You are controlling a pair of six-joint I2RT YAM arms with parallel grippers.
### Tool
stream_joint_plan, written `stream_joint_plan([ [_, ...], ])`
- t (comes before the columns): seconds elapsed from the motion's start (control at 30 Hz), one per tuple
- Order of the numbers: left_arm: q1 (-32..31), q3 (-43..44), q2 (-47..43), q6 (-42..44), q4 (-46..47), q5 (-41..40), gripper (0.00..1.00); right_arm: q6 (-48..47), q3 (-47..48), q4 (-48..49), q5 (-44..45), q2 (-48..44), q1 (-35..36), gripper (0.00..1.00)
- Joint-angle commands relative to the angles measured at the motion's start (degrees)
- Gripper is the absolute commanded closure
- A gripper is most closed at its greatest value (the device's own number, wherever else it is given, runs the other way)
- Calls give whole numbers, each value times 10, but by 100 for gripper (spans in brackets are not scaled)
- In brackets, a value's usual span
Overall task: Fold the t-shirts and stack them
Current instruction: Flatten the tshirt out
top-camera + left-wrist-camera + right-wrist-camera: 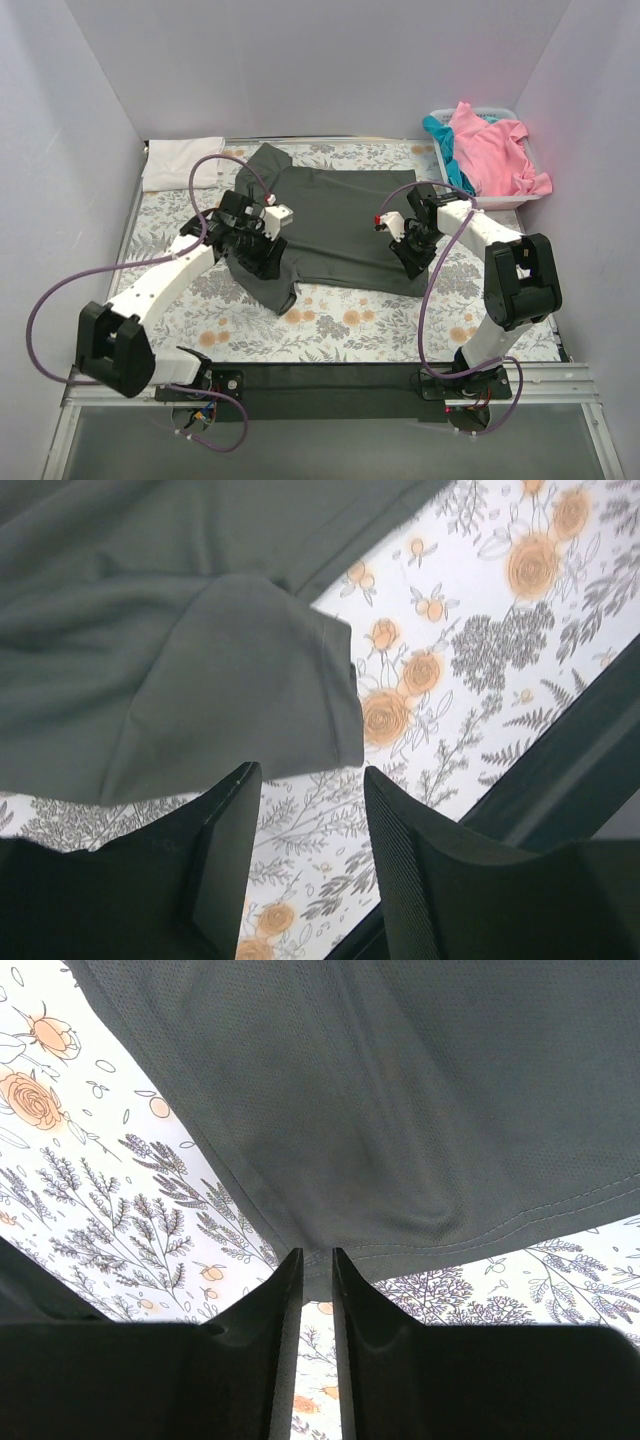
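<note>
While my right tool (317,1257) is over the charcoal t-shirt (340,215) at mid-desk (330,330), my left tool (308,777) is hovering apart above its sleeve (250,680); I'm judging both need firm holds before folding.

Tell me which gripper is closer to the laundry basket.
Right. The right gripper is over the grey shirt's edge on the basket's side; the left gripper is over the shirt's opposite side, farther away.
</note>
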Motion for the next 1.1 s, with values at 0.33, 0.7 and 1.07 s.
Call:
stream_joint_plan([
  [0.33, 7, -97, 65, 4, 77, -89, 65, 16, -4, 25, 31, 37, -2, 83],
  [0.7, 110, -208, -7, 157, -37, -190, 67, -22, -52, 10, 91, 12, -1, 86],
  [1.07, 117, -75, -39, 106, -102, -63, 54, -70, -27, -34, 35, -105, 0, 69],
])
